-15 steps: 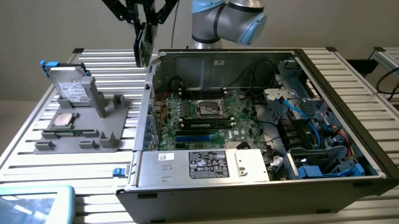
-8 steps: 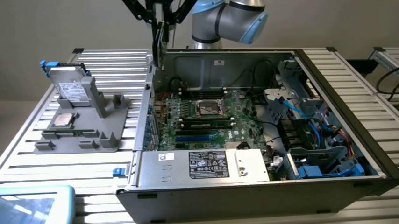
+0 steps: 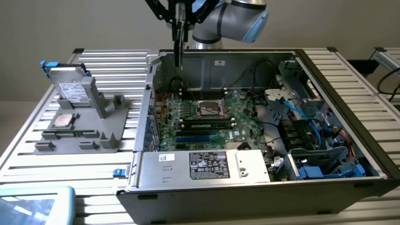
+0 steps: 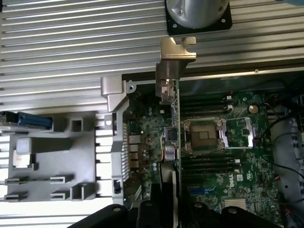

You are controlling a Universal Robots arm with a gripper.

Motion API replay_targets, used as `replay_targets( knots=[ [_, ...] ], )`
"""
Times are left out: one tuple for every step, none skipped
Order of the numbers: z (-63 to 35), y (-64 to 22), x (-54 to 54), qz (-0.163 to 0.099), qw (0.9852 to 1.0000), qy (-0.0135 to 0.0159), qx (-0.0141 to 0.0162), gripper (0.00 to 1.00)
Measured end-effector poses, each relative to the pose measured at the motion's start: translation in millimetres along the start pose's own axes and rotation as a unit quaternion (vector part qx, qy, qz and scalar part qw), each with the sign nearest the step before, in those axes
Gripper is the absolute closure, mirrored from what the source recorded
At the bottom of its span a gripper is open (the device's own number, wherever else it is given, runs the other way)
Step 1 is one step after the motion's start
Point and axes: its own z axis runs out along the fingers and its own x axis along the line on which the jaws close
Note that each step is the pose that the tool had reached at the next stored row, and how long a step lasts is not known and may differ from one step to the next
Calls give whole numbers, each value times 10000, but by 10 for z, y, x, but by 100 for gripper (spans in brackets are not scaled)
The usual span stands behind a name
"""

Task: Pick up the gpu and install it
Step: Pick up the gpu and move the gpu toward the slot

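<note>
- The gripper (image 3: 179, 18) has its jaws clamped on the gpu (image 3: 179, 47), which hangs edge-down from them, probably so that its connector edge faces the slots.
- Straight beneath the jaws lies the motherboard (image 4: 147, 118) inside the open case (image 3: 250, 201). The card is above it and not yet seated.
- Well off to one side of the jaws, a grey holder (image 3: 81, 140) carries a silver drive (image 3: 72, 86) and a chip (image 3: 63, 120).

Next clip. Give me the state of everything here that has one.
gpu: held vertical in the air over the motherboard, not slotted.
gripper: jaws closed on the gpu.
computer case: open, side panel off.
CPU socket: no cooler fitted.
drive: standing upright in the gray fixture.
CPU chip: lying flat on the fixture.
</note>
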Motion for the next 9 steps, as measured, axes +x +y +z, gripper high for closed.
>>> replay_targets(
  knots=[
    [-2, 4, -45, 0, 10000, 0, 0, 73],
    [-4, 8, -91, 0, 10000, 0, 0, 73],
    [-6, 12, -133, 0, 10000, 0, 0, 73],
    [-8, 16, -178, 0, 10000, 1, 0, 73],
    [-10, 20, -223, 0, 10000, 1, 0, 73],
    [-12, 23, -255, 0, 10000, 1, 0, 73],
    [-13, 26, -293, 0, 10000, 1, 0, 73],
    [-16, 31, -338, 1, 10000, 1, 0, 73],
    [-18, 35, -383, 0, 10000, 1, 0, 73]
  ],
)
